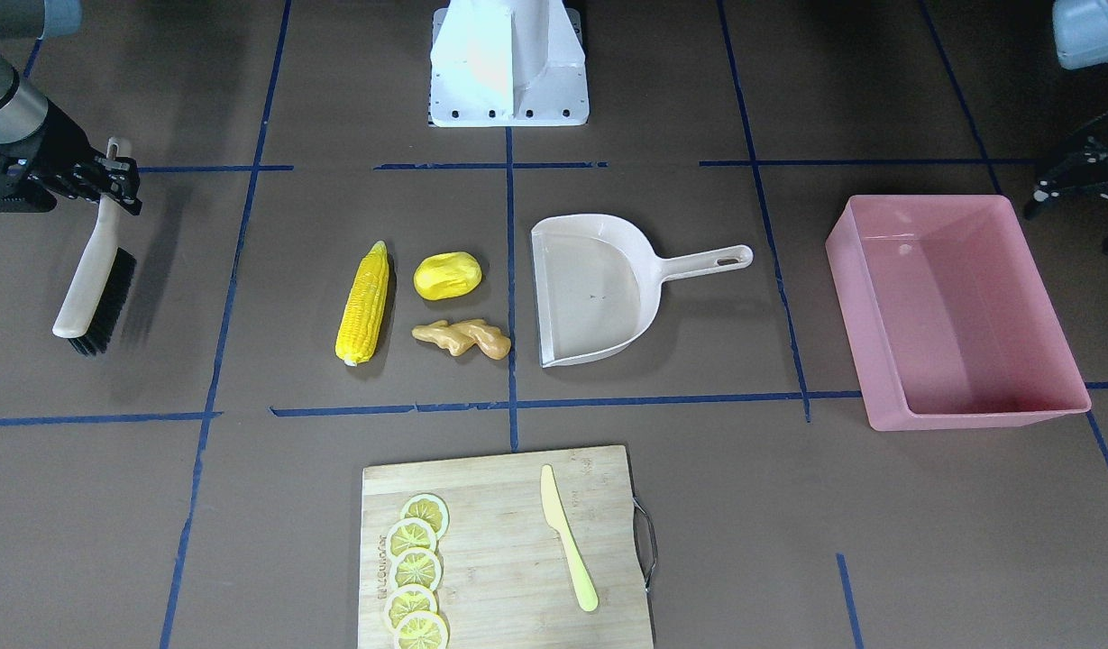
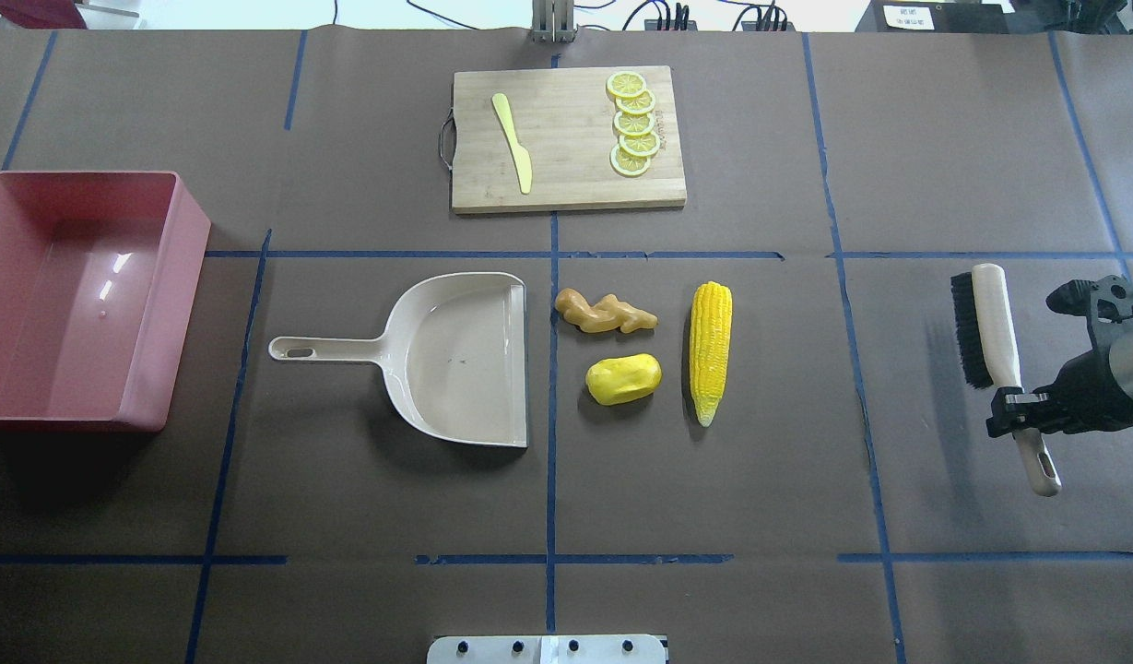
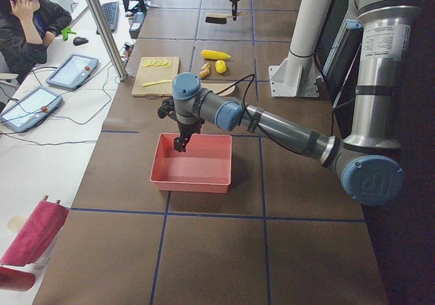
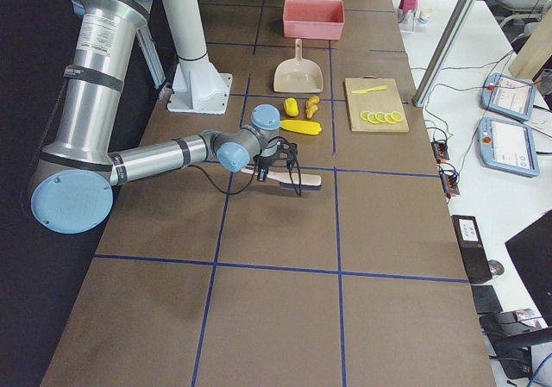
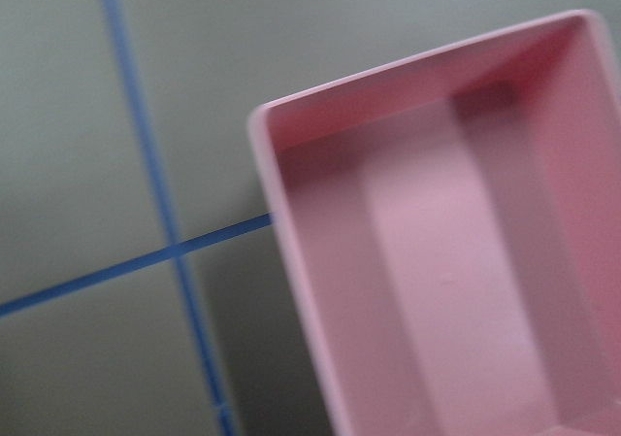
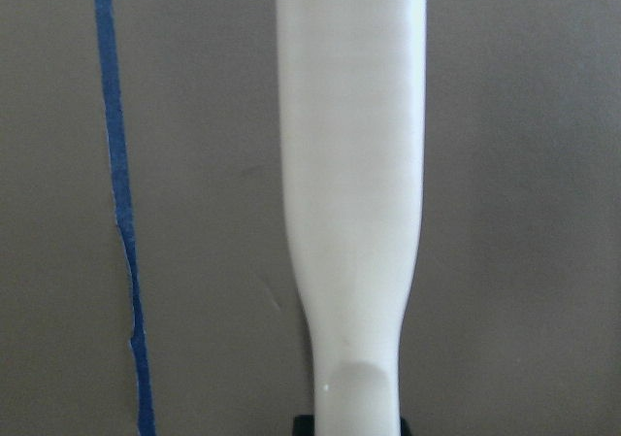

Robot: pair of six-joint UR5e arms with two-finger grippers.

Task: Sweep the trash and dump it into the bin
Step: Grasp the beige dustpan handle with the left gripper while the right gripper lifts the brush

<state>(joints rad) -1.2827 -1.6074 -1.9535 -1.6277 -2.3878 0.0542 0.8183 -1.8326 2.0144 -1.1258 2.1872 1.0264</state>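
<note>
The trash lies mid-table: a yellow corn cob (image 1: 364,302) (image 2: 711,350), a yellow potato-like lump (image 1: 446,275) (image 2: 623,379) and a tan ginger root (image 1: 463,338) (image 2: 606,314). The beige dustpan (image 1: 590,288) (image 2: 455,360) lies beside them, its mouth towards them. The pink bin (image 1: 959,416) (image 2: 179,304) stands beyond the dustpan's handle and holds nothing. My right gripper (image 1: 112,176) (image 2: 1022,406) is shut on the handle of a black-bristled brush (image 1: 89,279) (image 2: 995,323), well apart from the corn. My left gripper (image 3: 180,144) hovers over the bin; it is wide open.
A wooden cutting board (image 1: 508,541) (image 2: 566,138) with several lemon slices (image 1: 416,568) and a pale yellow knife (image 1: 567,541) lies on the operators' side. The robot's white base (image 1: 508,72) stands behind the trash. Blue tape lines cross the brown table.
</note>
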